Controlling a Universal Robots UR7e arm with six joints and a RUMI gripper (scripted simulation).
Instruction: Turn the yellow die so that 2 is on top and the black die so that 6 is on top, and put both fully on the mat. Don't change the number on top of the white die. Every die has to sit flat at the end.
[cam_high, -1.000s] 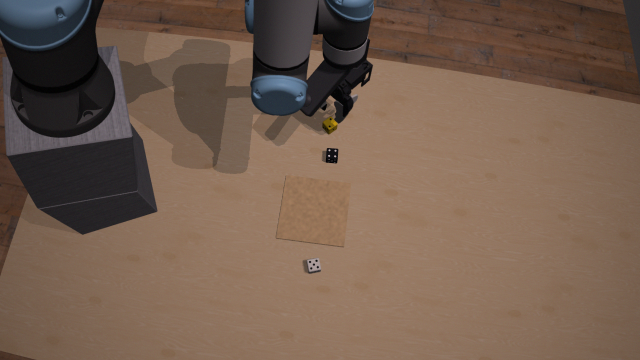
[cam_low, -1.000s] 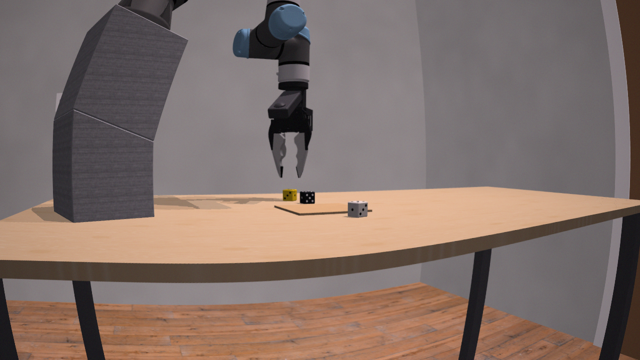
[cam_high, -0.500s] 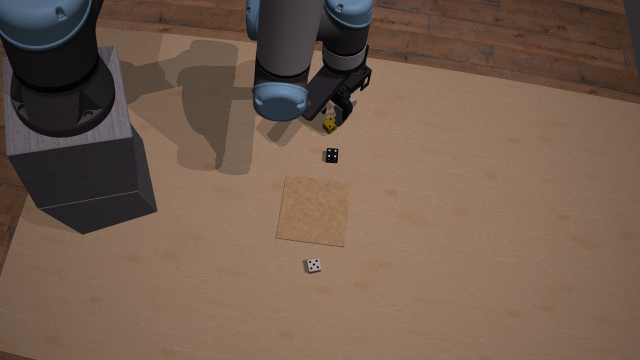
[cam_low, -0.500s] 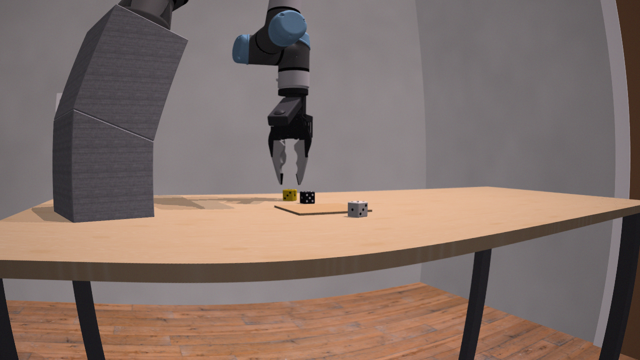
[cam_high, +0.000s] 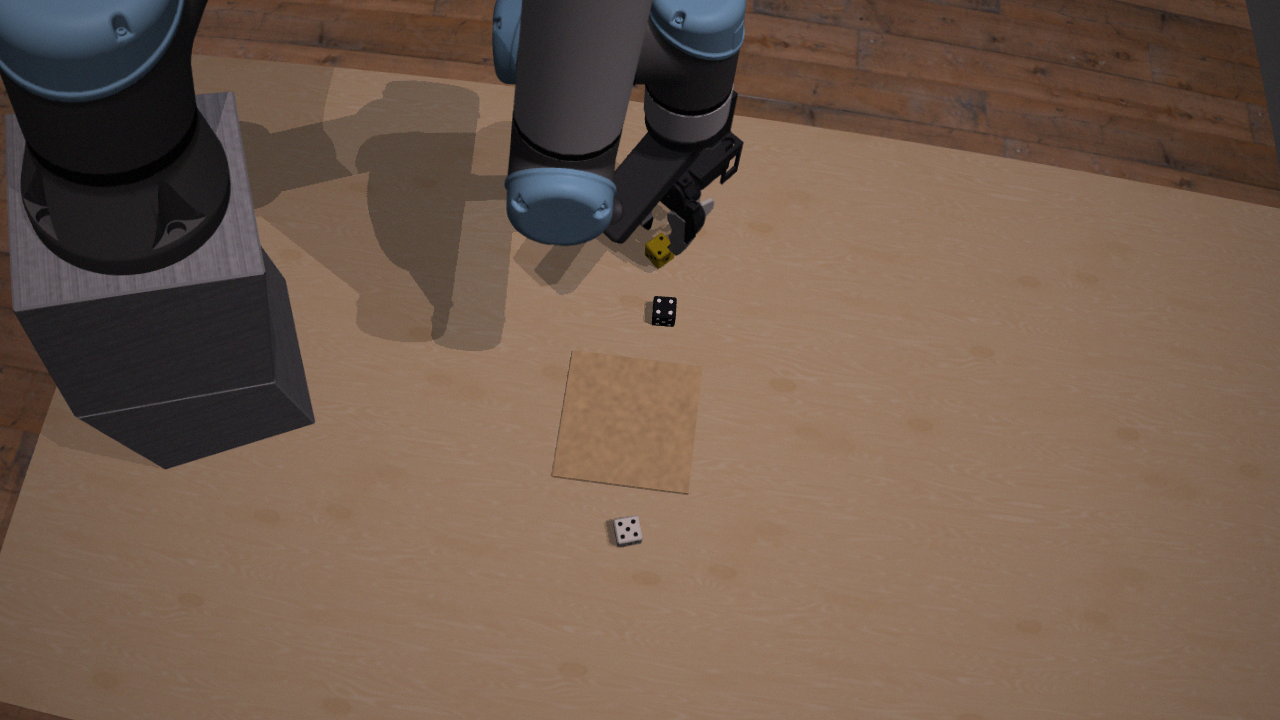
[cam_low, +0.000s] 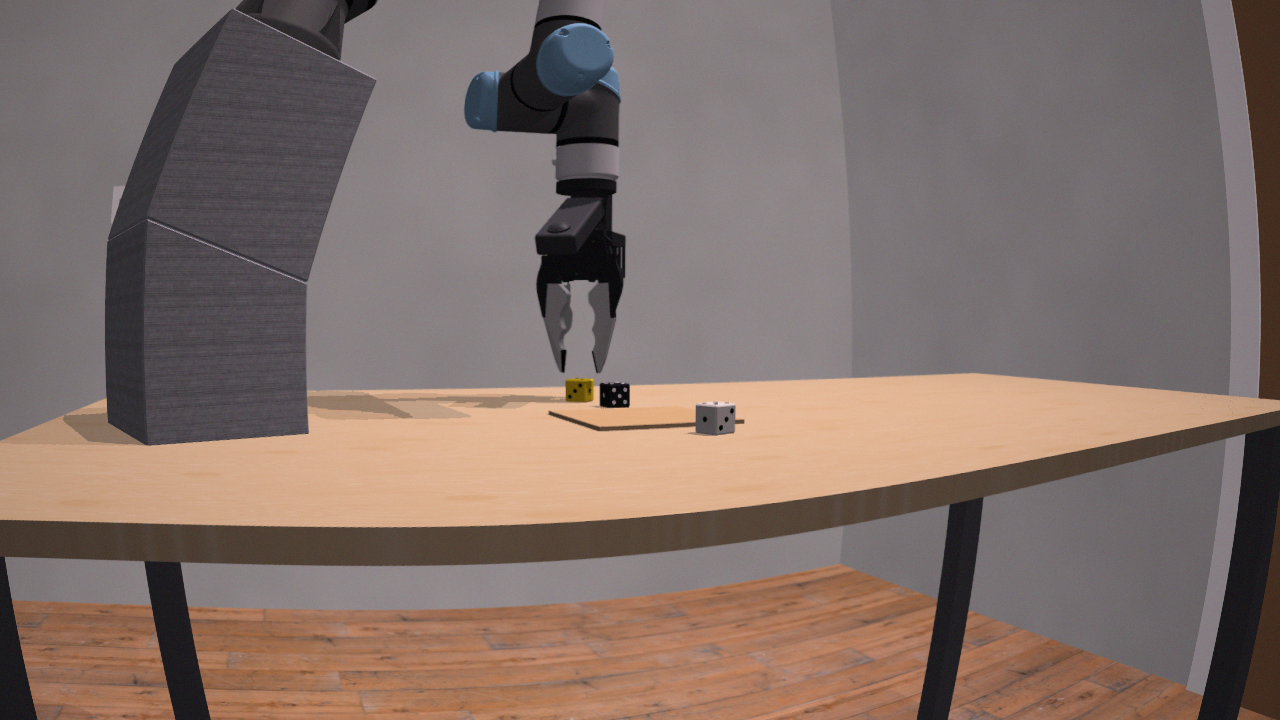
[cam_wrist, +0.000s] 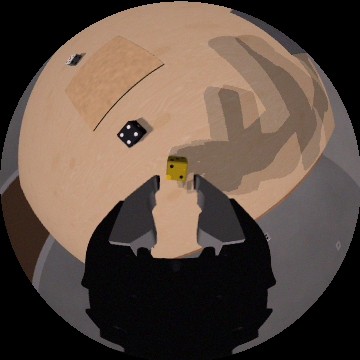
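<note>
Your pincer (cam_high: 677, 234) (cam_low: 581, 365) (cam_wrist: 176, 176) is spread, with nothing pinched, above the yellow die (cam_high: 659, 251) (cam_low: 579, 389) (cam_wrist: 177, 168). You can see the black die (cam_high: 664, 311) (cam_low: 614, 394) (cam_wrist: 131, 133), which shows 4 on top, between the yellow die and the mat (cam_high: 629, 422) (cam_low: 626, 418) (cam_wrist: 114, 82).

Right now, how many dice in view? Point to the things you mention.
3: yellow die (cam_high: 658, 251) (cam_low: 579, 390) (cam_wrist: 176, 169) below the gripper (cam_low: 581, 365) (cam_wrist: 176, 176), black die (cam_high: 664, 310) (cam_low: 614, 394) (cam_wrist: 131, 133) between it and the mat (cam_high: 628, 422) (cam_low: 626, 418) (cam_wrist: 112, 82), white die (cam_high: 628, 530) (cam_low: 715, 418) (cam_wrist: 74, 59) beyond the mat.
</note>
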